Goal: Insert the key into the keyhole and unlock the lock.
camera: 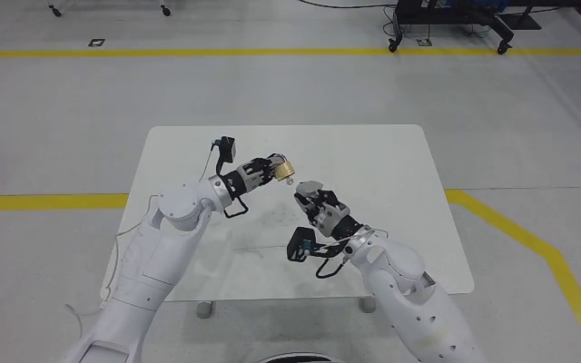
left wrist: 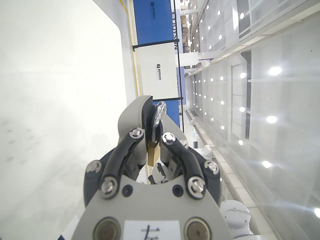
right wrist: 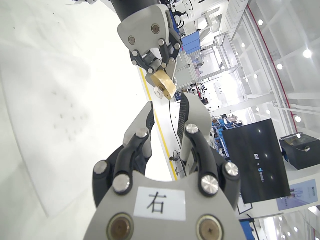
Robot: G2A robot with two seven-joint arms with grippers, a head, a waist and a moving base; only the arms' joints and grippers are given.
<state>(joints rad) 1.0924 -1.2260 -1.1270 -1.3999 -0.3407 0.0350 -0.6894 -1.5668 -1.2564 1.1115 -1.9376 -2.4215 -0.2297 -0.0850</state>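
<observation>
A brass padlock (camera: 284,169) hangs above the middle of the white table (camera: 390,163). My left gripper (camera: 270,170) is shut on it. In the left wrist view the silver shackle (left wrist: 159,115) sits pinched between the fingertips, and the brass body (left wrist: 152,154) lies back toward the palm. A small silver key (right wrist: 158,91) sticks out of the lock's (right wrist: 163,83) underside, in the keyhole. My right gripper (right wrist: 167,107) stands open just short of the key, with nothing between its fingers. In the top view it (camera: 308,190) is close to the lock's right.
Both arms meet over the table's middle. A yellow floor line (camera: 272,52) runs behind the table. A wheeled stand (camera: 445,18) is at the far right of the room.
</observation>
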